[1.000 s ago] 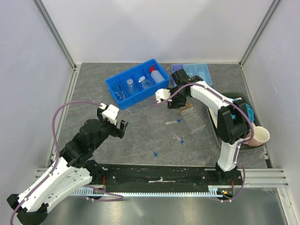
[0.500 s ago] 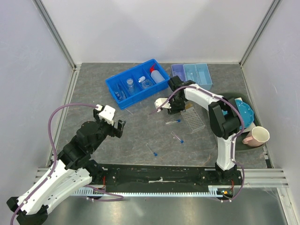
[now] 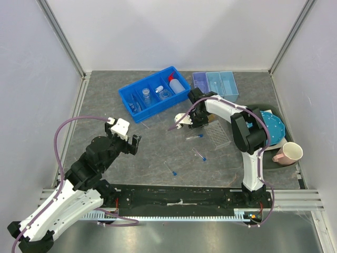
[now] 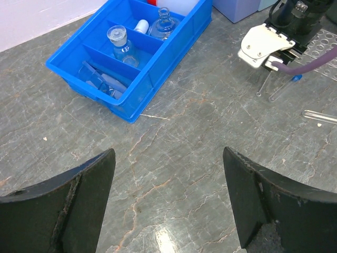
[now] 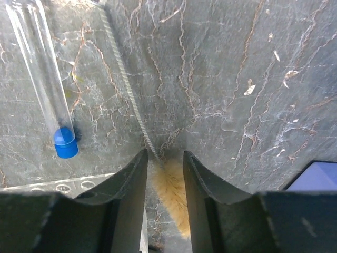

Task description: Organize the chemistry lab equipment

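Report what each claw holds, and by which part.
Nothing in the left claw, which is open. The right claw brackets the tan bristle end of the wire brush lying on the table; a firm grip cannot be told.

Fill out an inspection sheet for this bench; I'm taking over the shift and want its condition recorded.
Surface: grey marbled table, no spills seen.
Job's things: blue bin holds flasks and white bottle; three test tubes loose near clear rack; tan brush lying on table.
Clutter: teal plate and pink cup at right edge.
Grippers: left gripper open, empty; right gripper straddles brush bristles, grip unclear.
Cables: purple cable looped along left arm, not snagged.
Surroundings: white walls; nothing seen beyond.
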